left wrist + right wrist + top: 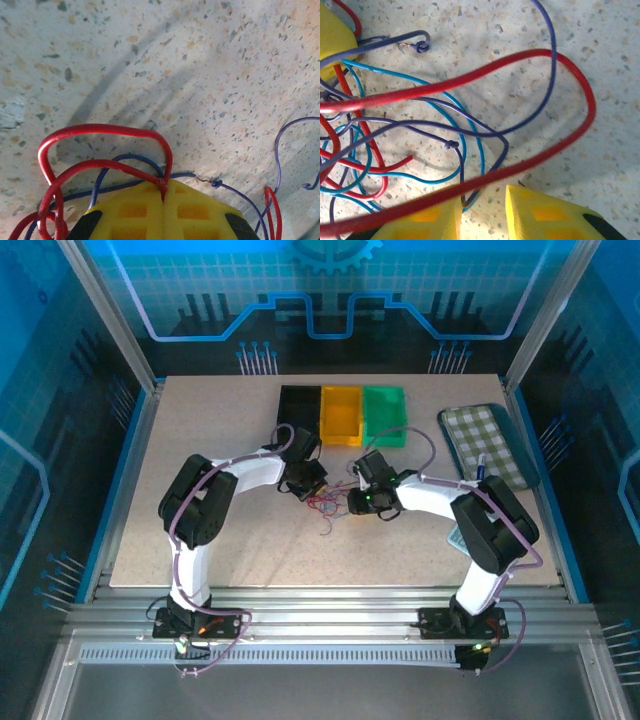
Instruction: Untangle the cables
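Between both claws the cables [326, 508] lie tangled on the tabletop [200, 430]. Left claw [164, 195] pinches a red cable [100, 129]; right claw [482, 212] stands parted. Pulling apart may tighten the knots [450, 145].

We see the bench [218, 558] brightly and evenly lit between glowing blue walls [50, 390]. Ahead of the left end effector [163, 192] the cables [100, 129] throw soft grey shadows. Nearest the right end effector [484, 195] the red loop [395, 210] is out of focus.
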Robot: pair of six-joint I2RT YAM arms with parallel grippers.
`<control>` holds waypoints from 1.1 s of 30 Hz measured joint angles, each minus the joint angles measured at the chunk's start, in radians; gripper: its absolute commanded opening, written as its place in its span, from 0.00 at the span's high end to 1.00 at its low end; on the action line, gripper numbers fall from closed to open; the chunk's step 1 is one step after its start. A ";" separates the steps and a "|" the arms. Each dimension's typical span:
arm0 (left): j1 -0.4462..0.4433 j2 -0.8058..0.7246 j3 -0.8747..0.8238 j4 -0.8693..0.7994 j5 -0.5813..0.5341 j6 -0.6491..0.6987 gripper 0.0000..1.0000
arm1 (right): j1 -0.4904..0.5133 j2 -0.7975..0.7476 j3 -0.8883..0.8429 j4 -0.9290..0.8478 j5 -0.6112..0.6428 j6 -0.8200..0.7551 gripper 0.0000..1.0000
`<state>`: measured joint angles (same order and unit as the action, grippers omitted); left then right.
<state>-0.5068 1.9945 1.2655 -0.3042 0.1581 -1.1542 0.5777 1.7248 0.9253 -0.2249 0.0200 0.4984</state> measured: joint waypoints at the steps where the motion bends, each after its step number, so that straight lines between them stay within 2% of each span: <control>1: 0.000 0.000 0.000 0.000 0.000 0.000 1.00 | 0.002 -0.006 -0.003 -0.004 0.001 0.000 0.70; 11: 0.000 0.000 0.000 0.000 0.000 0.000 1.00 | 0.023 -0.003 0.010 -0.030 0.020 -0.001 0.70; 20: 0.000 -0.001 0.000 -0.001 0.000 0.000 1.00 | 0.070 0.097 0.142 -0.135 0.118 -0.005 0.72; 28: -0.001 -0.012 -0.013 -0.005 -0.003 0.000 1.00 | 0.083 0.115 0.169 -0.173 0.180 -0.011 0.99; 33: -0.001 -0.012 -0.013 -0.005 -0.004 0.000 1.00 | 0.082 0.108 0.161 -0.167 0.189 -0.012 1.00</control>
<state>-0.5079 1.9823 1.2526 -0.3088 0.1543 -1.1538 0.6598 1.8324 1.0863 -0.3916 0.2092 0.4866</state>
